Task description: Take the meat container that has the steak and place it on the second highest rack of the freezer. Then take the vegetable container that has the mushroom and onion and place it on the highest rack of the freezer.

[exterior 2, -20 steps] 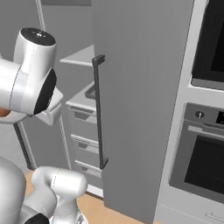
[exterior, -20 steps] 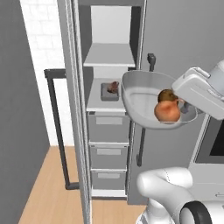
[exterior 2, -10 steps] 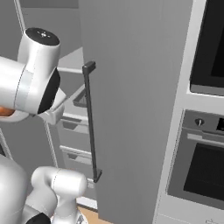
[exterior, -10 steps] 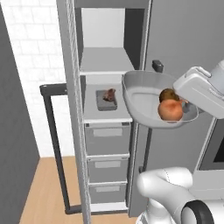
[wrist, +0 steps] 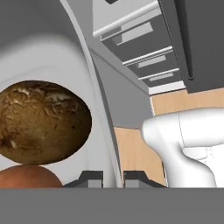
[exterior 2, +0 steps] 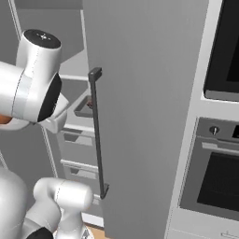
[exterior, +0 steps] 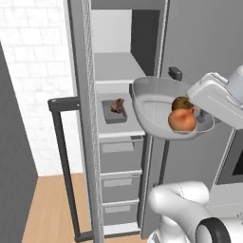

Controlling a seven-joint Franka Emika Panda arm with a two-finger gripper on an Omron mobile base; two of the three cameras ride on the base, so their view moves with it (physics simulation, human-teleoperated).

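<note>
one mushroom [exterior: 182,103], one onion [exterior: 182,120], one steak [exterior: 117,105]

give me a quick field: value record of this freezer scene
freezer: door open, two white shelves above grey drawers
steak: in its tray on the lower shelf
highest rack: bare
vegetable container: held in the air beside the open freezer
onion: in the container
mushroom: in the container, next to the onion
gripper: shut on the container's rim
</note>
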